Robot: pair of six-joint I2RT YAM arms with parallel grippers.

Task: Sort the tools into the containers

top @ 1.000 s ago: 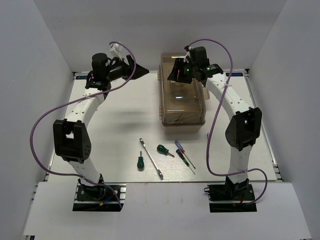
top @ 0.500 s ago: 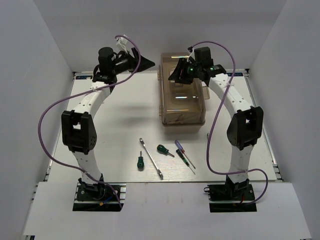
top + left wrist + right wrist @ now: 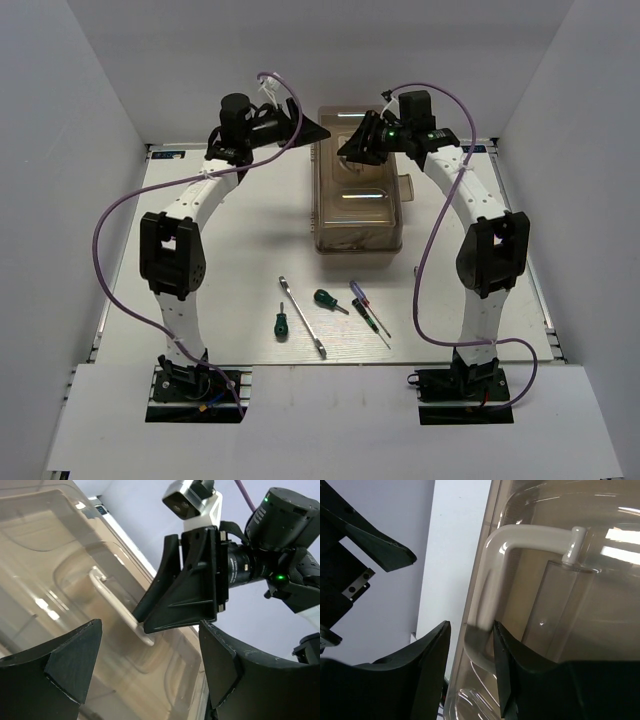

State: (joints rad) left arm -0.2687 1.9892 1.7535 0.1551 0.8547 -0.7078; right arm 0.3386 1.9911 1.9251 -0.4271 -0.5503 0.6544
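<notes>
toolbox (image 3: pixel 355 215) looks stiff, light, slick-lidded; take its pale handle (image 3: pixel 535 535), which right gripper (image 3: pixel 471 630) straddles unclamped, left gripper (image 3: pixel 150 625) gaping.

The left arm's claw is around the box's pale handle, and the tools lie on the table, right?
No: the right gripper straddles the pale handle, as the right wrist view shows. The tools do lie on the table.

Robotics lab test cell, plain white enclosure walls (image 3: pixel 90 90), white worktable (image 3: pixel 250 235)
</notes>
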